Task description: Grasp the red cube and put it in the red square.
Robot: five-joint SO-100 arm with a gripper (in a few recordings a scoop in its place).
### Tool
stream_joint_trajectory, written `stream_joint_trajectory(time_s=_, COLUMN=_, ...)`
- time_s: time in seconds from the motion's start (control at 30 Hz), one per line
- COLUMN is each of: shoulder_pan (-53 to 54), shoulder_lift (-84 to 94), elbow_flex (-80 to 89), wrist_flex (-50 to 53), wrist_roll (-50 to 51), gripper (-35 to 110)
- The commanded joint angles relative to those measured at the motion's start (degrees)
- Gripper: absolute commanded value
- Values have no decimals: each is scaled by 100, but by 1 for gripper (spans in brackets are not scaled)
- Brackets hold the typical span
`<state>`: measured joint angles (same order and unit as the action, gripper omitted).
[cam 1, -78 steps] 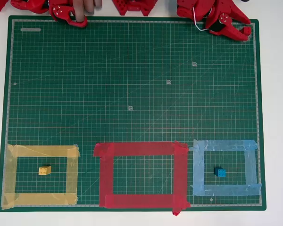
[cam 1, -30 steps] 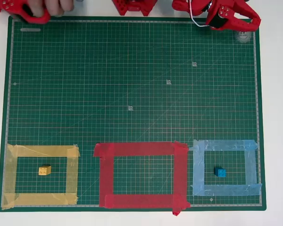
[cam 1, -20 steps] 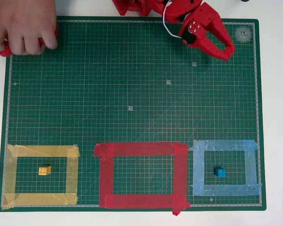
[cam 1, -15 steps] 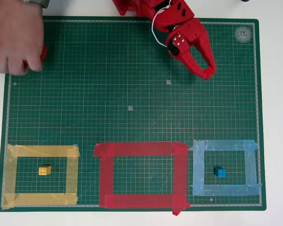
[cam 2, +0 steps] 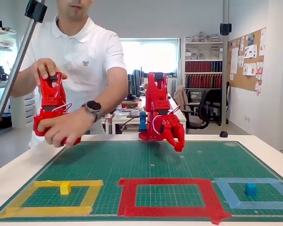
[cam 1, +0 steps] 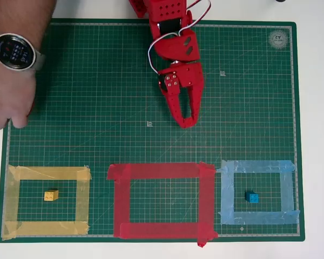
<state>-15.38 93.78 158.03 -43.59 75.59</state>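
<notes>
My red gripper (cam 1: 186,123) hangs over the middle of the green mat (cam 1: 97,135), pointing toward the red square and a short way behind it. In the fixed view the gripper (cam 2: 179,145) hovers above the mat with its tips slightly apart, so it is not fully shut. The red square (cam 1: 156,171) is a frame of red tape at the mat's front centre, with bare green mat inside (cam 2: 165,181). The red cube is hidden or out of view; I cannot make it out against the red fingers.
A yellow cube (cam 1: 51,195) lies in the yellow tape frame (cam 1: 48,172) at the front left. A blue cube (cam 1: 252,197) lies in the light-blue frame (cam 1: 256,166) at the front right. A person's hand (cam 1: 11,91) with a watch reaches over the mat's left edge.
My arm has swung from the mat's far right corner to its middle and stretched toward the red square. The person's hand has moved forward along the left edge.
</notes>
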Motion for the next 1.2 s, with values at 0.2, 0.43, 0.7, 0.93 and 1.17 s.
stream_joint_trajectory(time_s=0.2, shoulder_pan=527, shoulder_lift=-923, elbow_flex=-1942, wrist_flex=220, wrist_roll=475, gripper=-1)
stream_joint_trajectory(time_s=0.43, shoulder_pan=598, shoulder_lift=-2698, elbow_flex=-3902, wrist_flex=97, wrist_roll=422, gripper=-2)
stream_joint_trajectory(time_s=0.7, shoulder_pan=861, shoulder_lift=-3850, elbow_flex=-5317, wrist_flex=132, wrist_roll=422, gripper=-2)
stream_joint_trajectory(time_s=0.93, shoulder_pan=923, shoulder_lift=-4491, elbow_flex=-6302, wrist_flex=114, wrist_roll=396, gripper=-1)
stream_joint_trajectory(time_s=1.17, shoulder_pan=896, shoulder_lift=-5019, elbow_flex=-7304, wrist_flex=105, wrist_roll=290, gripper=-1)
